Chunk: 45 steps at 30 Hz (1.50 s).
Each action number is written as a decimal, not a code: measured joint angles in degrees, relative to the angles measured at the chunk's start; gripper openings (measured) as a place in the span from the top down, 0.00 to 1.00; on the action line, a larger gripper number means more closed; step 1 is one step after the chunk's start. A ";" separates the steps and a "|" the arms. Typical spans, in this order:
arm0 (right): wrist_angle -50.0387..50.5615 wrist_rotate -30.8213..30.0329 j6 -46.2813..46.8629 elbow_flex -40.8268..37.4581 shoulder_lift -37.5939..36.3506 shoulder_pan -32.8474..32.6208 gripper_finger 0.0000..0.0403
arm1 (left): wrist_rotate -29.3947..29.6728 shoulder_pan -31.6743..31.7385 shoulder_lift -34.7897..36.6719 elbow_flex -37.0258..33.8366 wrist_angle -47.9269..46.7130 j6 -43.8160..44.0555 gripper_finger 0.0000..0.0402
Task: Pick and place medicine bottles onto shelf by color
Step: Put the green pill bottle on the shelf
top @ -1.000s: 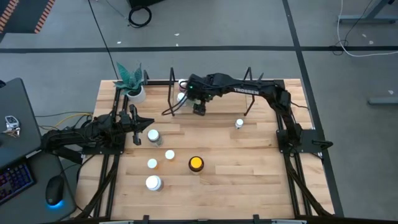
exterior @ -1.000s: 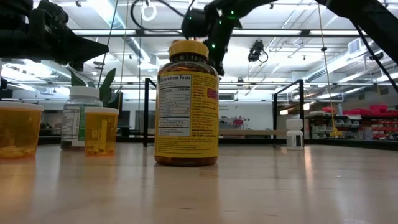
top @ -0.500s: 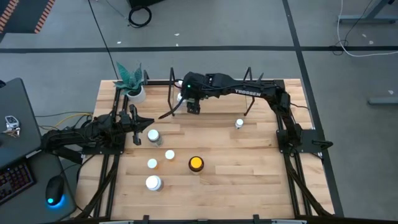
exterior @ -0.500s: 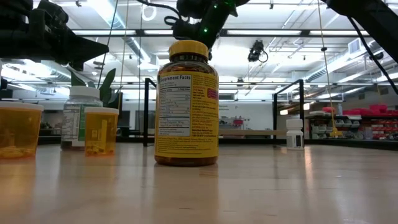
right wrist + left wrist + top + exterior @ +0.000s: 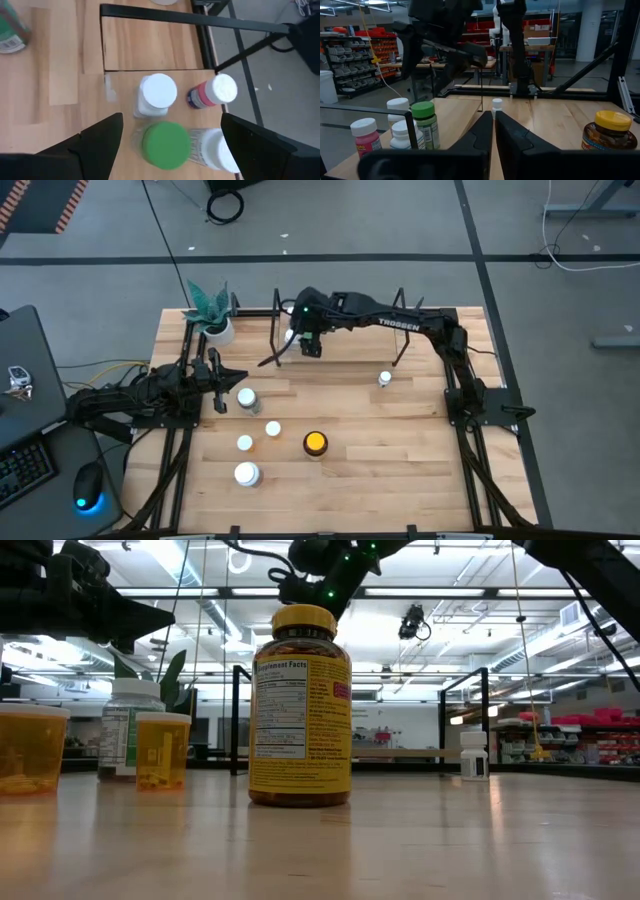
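Observation:
My right gripper (image 5: 311, 348) hangs open over the left end of the shelf (image 5: 355, 348), pointing steeply down. In its wrist view, a green-capped bottle (image 5: 165, 145), a white-capped bottle (image 5: 157, 92), a pink bottle with a white cap (image 5: 214, 92) and another white bottle (image 5: 216, 148) stand upright together below the open fingers, which touch none of them. Loose medicine bottles stand on the table: a large yellow-capped one (image 5: 315, 443), several white-capped ones (image 5: 247, 397) and a small white one (image 5: 384, 379). My left gripper (image 5: 493, 125) waits shut at the table's left edge.
A potted teal plant (image 5: 210, 315) stands at the far left corner. The shelf's black wire uprights (image 5: 277, 320) rise close beside my right gripper. The wood between the shelf and the yellow-capped bottle (image 5: 300, 705) is bare.
My right gripper has risen away from the bottles on the shelf and drifted a little toward the far edge, rolling its wrist and tipping less steeply down. Its fingers have stayed open and hold nothing. The bottles have not moved.

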State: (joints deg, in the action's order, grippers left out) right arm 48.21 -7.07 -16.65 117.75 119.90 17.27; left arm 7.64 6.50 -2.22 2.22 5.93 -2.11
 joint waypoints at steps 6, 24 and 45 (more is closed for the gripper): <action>-3.03 6.80 -2.52 -2.72 0.02 1.42 0.15 | 0.00 0.02 0.00 0.00 0.00 0.02 0.91; -12.80 6.67 -3.88 -6.94 0.02 3.48 0.20 | 0.02 0.01 -0.01 0.00 0.00 0.00 0.91; -9.72 4.19 -3.89 -7.82 0.02 3.48 0.22 | 0.00 0.02 -0.02 0.00 0.01 0.00 0.91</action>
State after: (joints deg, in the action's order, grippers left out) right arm 38.48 -2.88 -20.53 109.94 119.92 20.75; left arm 7.64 6.52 -2.24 2.22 5.95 -2.11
